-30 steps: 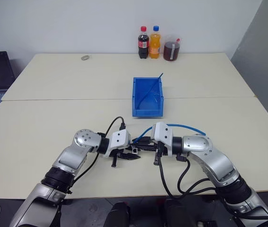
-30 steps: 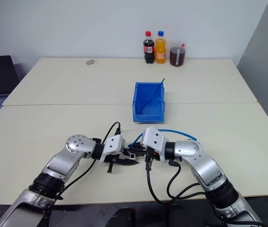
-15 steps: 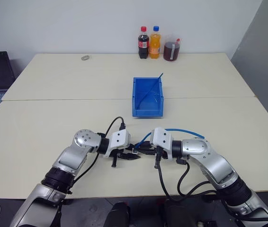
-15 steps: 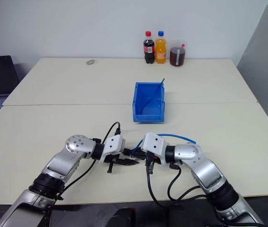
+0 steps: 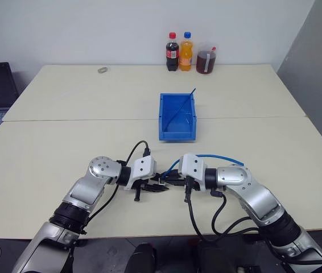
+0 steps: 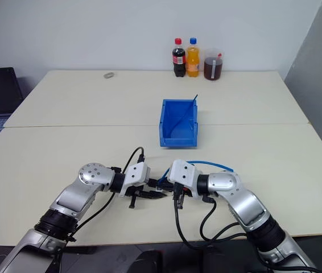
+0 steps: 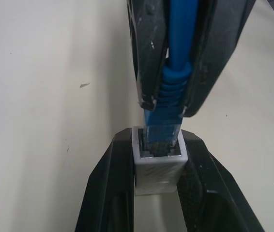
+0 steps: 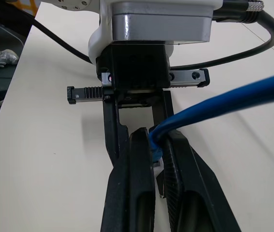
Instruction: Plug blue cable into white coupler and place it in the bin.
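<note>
Now your right gripper (image 7: 175, 104), clamping the cable (image 7: 172, 92), has closed in: its plug is entering the coupler (image 7: 159, 164) your left gripper (image 7: 159, 193) is pinching; bin (image 5: 177, 116) waiting at 12 o'clock.

The blue cable (image 7: 175, 82) is bright blue with a ribbed boot, its plug entering the white coupler (image 7: 158, 164), whose opening is dark. Black fingers (image 7: 103, 193) flank the coupler, and the bin (image 5: 177, 116) at twelve o'clock is saturated blue. The table (image 5: 64, 142) is pale cream; beyond stand a cola-dark bottle (image 5: 172, 52) with red cap and an orange bottle (image 5: 186, 52) with blue cap.
</note>
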